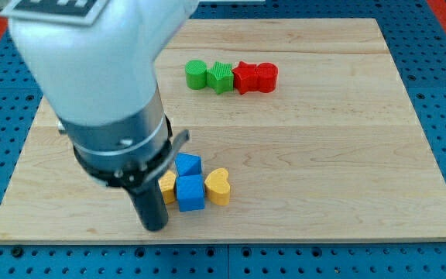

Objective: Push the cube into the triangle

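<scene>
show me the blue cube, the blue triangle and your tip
blue cube (191, 193), camera view, front face.
blue triangle (188, 164), camera view, top face.
my tip (155, 226), camera view, rod's bottom end, left of the cube.

Blue cube (190, 193) hemmed: yellow heart (218, 186) touching, seemingly.

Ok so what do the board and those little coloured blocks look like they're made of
The board looks like pale unpainted wood: grain lines and plank seams show, matte finish. The blue cube and the red blocks look like plastic, possibly 3D-printed; the faint ridged texture on the red ones suggests it, though the picture leaves that open.
</scene>
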{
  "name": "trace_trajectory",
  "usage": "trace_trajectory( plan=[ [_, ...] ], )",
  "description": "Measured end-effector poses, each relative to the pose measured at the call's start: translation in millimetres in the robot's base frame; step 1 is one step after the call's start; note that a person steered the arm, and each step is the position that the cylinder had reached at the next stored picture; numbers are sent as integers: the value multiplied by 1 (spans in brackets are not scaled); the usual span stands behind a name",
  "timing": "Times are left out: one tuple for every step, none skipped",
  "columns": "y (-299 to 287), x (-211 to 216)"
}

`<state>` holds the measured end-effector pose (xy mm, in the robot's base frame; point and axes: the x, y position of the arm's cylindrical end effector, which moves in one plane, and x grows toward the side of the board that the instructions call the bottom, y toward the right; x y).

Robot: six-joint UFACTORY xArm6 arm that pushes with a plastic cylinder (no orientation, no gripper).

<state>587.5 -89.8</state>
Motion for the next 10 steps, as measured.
trace_trajectory(
  plan=[
    [0,-17],
    [13,-18],
    [-4,16],
    [-3,26],
    [1,17],
    [10,-7],
    [12,-12],
    [21,-13],
    [22,-42],
    [22,-80]
  ],
)
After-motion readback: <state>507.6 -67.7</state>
